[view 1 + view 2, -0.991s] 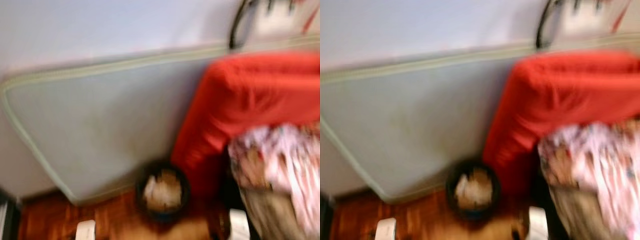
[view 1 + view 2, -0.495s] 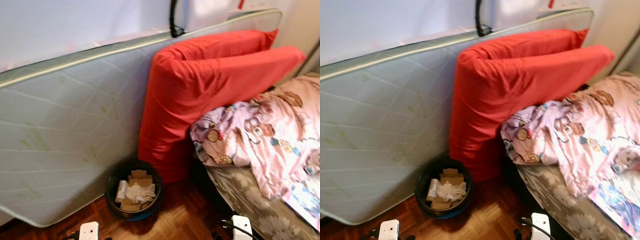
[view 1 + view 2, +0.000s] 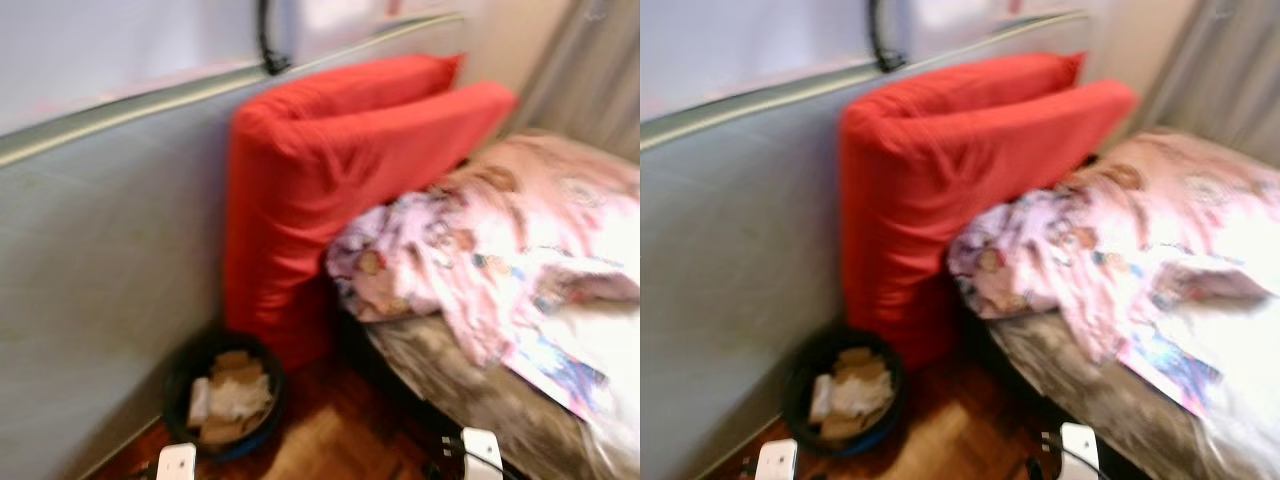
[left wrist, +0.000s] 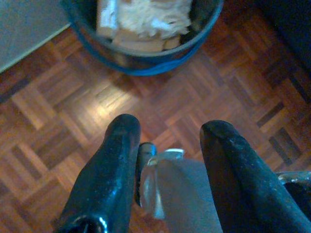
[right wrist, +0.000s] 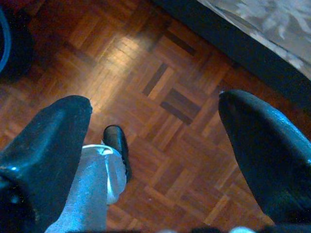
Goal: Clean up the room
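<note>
A dark round waste bin (image 3: 222, 400) holding cardboard scraps and crumpled paper stands on the parquet floor beside a bed. A rumpled pink patterned blanket (image 3: 490, 240) lies over the bed. My left gripper (image 4: 170, 125) hangs low, open and holding nothing, with the waste bin (image 4: 141, 53) just beyond its fingers. My right gripper (image 5: 154, 99) is open wide over bare parquet near the bed's dark edge (image 5: 233, 53). The head views are blurred.
A grey mattress (image 3: 90, 260) leans on the wall at left. A big red folded cushion (image 3: 330, 170) stands between it and the bed. The bed's grey floral mattress (image 3: 470, 385) carries a colourful sheet (image 3: 555, 365). A curtain (image 3: 590, 70) hangs at far right.
The camera has swung to the right, so the whole picture has shifted left and more of the bed shows. Nothing in the room has moved by itself.
</note>
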Robot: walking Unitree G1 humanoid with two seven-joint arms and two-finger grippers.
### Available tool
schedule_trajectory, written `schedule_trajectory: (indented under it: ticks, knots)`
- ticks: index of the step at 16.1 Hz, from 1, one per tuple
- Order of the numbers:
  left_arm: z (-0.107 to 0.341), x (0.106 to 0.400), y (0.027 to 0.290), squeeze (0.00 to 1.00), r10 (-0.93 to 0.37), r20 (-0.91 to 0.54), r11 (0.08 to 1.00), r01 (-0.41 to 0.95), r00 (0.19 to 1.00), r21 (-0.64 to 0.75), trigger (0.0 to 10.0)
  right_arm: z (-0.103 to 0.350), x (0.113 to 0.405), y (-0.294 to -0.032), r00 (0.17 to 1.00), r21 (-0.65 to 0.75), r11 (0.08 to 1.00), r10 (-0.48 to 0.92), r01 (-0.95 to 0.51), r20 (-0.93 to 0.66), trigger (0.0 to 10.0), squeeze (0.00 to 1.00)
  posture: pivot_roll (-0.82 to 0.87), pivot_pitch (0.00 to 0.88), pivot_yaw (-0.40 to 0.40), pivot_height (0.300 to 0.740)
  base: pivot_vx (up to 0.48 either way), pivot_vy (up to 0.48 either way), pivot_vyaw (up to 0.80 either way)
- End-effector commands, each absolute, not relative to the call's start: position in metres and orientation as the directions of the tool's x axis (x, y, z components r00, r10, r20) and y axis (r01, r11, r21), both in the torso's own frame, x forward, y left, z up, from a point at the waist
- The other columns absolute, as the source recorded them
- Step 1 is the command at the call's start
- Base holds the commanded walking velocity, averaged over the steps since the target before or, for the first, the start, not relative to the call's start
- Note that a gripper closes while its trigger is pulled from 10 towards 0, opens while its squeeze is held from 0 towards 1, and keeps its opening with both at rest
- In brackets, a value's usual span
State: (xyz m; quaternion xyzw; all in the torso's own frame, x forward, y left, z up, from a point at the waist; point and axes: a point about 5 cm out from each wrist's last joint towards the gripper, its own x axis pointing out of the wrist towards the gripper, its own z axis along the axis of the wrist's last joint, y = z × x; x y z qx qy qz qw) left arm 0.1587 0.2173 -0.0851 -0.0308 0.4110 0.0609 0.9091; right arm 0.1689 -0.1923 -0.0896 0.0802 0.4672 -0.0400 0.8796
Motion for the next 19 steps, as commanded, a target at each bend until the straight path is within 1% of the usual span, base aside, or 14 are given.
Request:
schedule_trajectory:
  ticks: [1, 10, 12, 13, 14, 15, 17, 19]
  knots:
    - [-0.088, 0.155, 0.216, 0.0, 0.082, -0.767, 0.993, -0.121, 0.637, 0.006, 10.0, -0.09, 0.167, -0.194, 0.555, 0.098, 0.984, -0.001, 0.148, -0.832, 10.0, 0.0, 0.09, 0.0, -0.056, 0.74, 0.0, -0.379, -0.79]
    - [-0.087, 0.155, 0.215, 0.0, 0.088, -0.763, 0.989, -0.149, 0.64, -0.012, 10.0, -0.09, 0.168, -0.195, 0.557, 0.095, 0.984, -0.004, 0.148, -0.831, 10.0, 0.0, 0.09, 0.0, -0.06, 0.74, 0.0, 0.0, -0.79]
    - [-0.087, 0.156, 0.215, 0.0, 0.079, -0.763, 0.991, -0.136, 0.642, -0.012, 10.0, -0.089, 0.169, -0.195, 0.566, 0.099, 0.983, -0.005, 0.153, -0.824, 10.0, 0.0, 0.09, 0.0, -0.062, 0.74, 0.0, 0.0, 0.0]
    - [-0.087, 0.156, 0.214, 0.0, 0.077, -0.762, 0.991, -0.131, 0.642, -0.01, 10.0, -0.089, 0.169, -0.195, 0.568, 0.099, 0.983, -0.005, 0.153, -0.823, 10.0, 0.0, 0.09, 0.0, -0.063, 0.74, 0.0, -0.33, 0.0]
    - [-0.072, 0.19, 0.192, 0.0, 0.047, -0.664, 0.995, -0.091, 0.747, -0.033, 10.0, -0.089, 0.169, -0.195, 0.57, 0.1, 0.983, -0.006, 0.154, -0.822, 10.0, 0.0, 0.09, 0.0, -0.064, 0.74, 0.0, -0.356, 0.0]
    - [-0.069, 0.198, 0.187, 0.0, 0.039, -0.641, 0.996, -0.082, 0.766, -0.037, 10.0, -0.089, 0.169, -0.195, 0.569, 0.098, 0.983, -0.007, 0.153, -0.822, 10.0, 0.0, 0.09, 0.0, -0.064, 0.74, 0.0, -0.36, 0.0]
    - [-0.076, 0.185, 0.196, 0.0, 0.052, -0.7, 0.994, -0.101, 0.712, -0.029, 10.0, -0.089, 0.17, -0.195, 0.57, 0.097, 0.983, -0.008, 0.153, -0.822, 10.0, 0.0, 0.08, 0.004, -0.065, 0.74, 0.0, -0.362, 0.0]
    - [-0.079, 0.18, 0.2, 0.0, 0.061, -0.721, 0.994, -0.11, 0.691, -0.022, 10.0, -0.089, 0.17, -0.195, 0.571, 0.097, 0.983, -0.01, 0.158, -0.821, 10.0, 0.0, 0.08, 0.013, -0.061, 0.74, 0.0, -0.362, 0.0]
